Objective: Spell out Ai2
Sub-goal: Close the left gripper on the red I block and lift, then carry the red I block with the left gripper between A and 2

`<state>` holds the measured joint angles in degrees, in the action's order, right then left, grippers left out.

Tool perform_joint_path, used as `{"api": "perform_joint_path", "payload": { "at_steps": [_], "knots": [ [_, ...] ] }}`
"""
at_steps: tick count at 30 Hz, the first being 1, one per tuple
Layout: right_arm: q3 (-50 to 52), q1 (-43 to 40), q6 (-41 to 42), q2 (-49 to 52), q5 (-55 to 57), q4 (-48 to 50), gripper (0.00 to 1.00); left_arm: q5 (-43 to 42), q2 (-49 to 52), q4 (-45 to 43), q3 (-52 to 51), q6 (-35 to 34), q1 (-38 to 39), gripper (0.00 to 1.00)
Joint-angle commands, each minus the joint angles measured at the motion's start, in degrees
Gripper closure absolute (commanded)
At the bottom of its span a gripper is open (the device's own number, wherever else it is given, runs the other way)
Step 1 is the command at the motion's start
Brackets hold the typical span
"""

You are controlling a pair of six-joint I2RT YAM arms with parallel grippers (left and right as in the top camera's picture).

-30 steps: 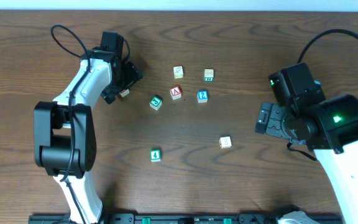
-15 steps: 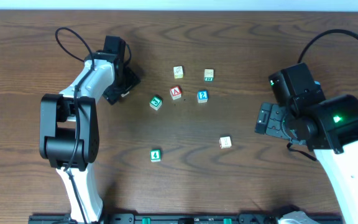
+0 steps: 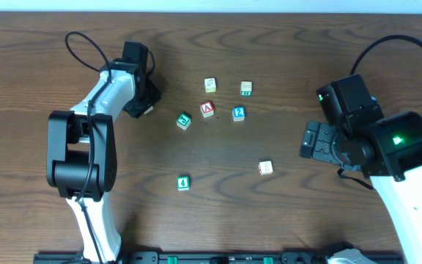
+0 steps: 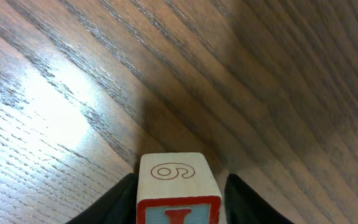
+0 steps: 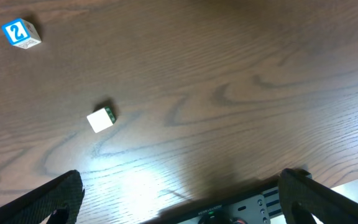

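Letter block (image 4: 178,177) pinched tight in left claw (image 4: 178,204), over tabletop (image 3: 269,213), well left of A block (image 3: 207,109) and 2 block (image 3: 238,113). Right claw (image 5: 179,196) wide open, empty. Danger: gap between A and 2 looks small. Claw may bump them, or block may slip and land wrong side up.

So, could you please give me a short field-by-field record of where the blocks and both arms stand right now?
left jaws: closed on cream block, 6 or 9 on top
right jaws: open, empty, above table
A block: mid-table, loose
2 block: beside A block, apart
green block: other side of A block, apart
4 block: alone, nearer the arm bases
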<state>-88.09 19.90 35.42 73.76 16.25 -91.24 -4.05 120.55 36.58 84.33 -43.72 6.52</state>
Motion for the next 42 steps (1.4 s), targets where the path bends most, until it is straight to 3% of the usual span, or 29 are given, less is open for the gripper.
{"api": "perform_joint_path", "payload": {
  "at_steps": [1,4,8,24,31,42],
  "knots": [
    [0.2,0.44,0.74,-0.26,0.0,-0.04,0.01,1.11,1.01,0.11,1.01,-0.2,-0.17,0.57],
    [0.2,0.44,0.74,-0.26,0.0,-0.07,0.01,1.11,1.01,0.35,1.01,-0.17,-0.17,0.67],
    [0.2,0.44,0.74,-0.26,0.0,-0.04,0.01,1.07,1.01,0.68,1.01,0.72,-0.15,0.67],
    [0.2,0.44,0.76,-0.26,0.0,0.02,0.01,-1.77,-6.19,6.14,1.03,15.3,1.2,0.67],
    [0.2,0.44,0.76,-0.26,0.02,-0.02,0.01,-0.52,-12.35,6.95,1.49,20.83,8.02,0.66],
    [0.2,0.44,0.74,-0.26,0.02,-0.96,0.01,3.19,-12.44,10.93,8.55,22.1,19.61,0.67]
  ]
}}
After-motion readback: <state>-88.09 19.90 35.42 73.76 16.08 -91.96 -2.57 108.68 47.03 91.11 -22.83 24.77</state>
